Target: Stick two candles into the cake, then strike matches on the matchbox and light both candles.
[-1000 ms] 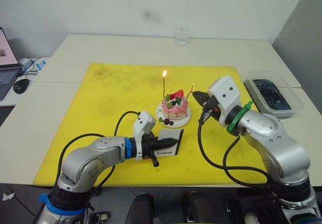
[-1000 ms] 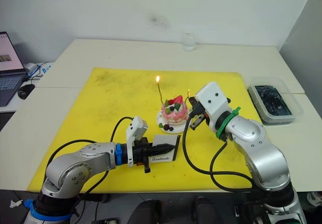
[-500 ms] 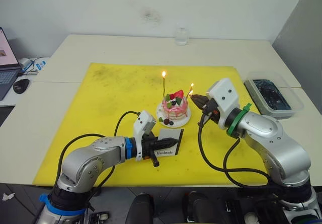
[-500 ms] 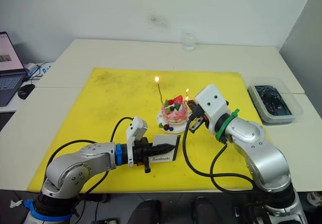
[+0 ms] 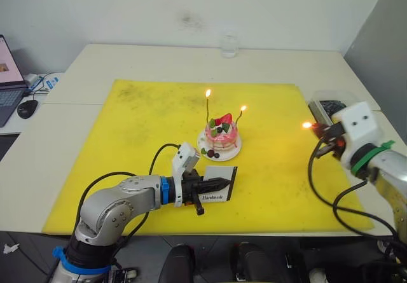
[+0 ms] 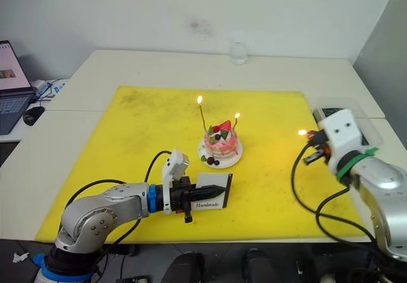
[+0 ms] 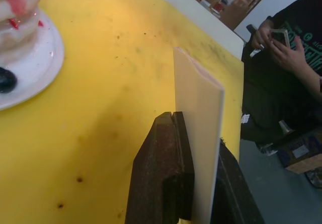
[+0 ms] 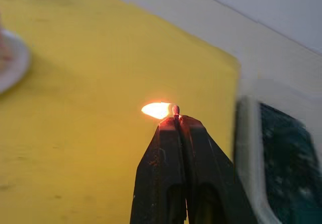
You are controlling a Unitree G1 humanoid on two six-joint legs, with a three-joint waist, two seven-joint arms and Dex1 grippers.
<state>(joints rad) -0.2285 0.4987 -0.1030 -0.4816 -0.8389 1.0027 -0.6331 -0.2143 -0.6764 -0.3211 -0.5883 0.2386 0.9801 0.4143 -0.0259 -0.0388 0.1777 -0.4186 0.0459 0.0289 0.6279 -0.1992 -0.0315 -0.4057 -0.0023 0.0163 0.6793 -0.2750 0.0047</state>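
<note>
The table (image 5: pixel 127 57) is pale and carries a yellow mat (image 5: pixel 152 124) that covers most of the working area. A clear plastic tray (image 5: pixel 324 102) with dark contents sits off the mat's right edge, and a laptop (image 5: pixel 6 79) with a mouse (image 5: pixel 27 108) sits at the far left. A small clear glass (image 5: pixel 229 44) stands on the table beyond the mat. A person (image 7: pixel 287 58) in dark clothing holding a phone appears in the left wrist view past the mat's edge. The cake (image 5: pixel 221 133) rests on its white plate (image 5: pixel 236 149) near the centre of the mat. The two candles (image 5: pixel 207 108) stand upright in the cake, one taller than the other, and both carry a flame at the tip. The matchbox (image 5: pixel 219 191) is held upright above the mat just in front of the cake, with its printed face toward the camera. The left gripper (image 5: pixel 213 184) is clamped on the matchbox, one finger on each flat face. The right gripper (image 5: pixel 321 130) is raised over the right edge of the mat, well apart from the cake, with its fingers pinched together on a match (image 8: pixel 175 110). Only the match tip protrudes above the fingertips, and it is burning.
</note>
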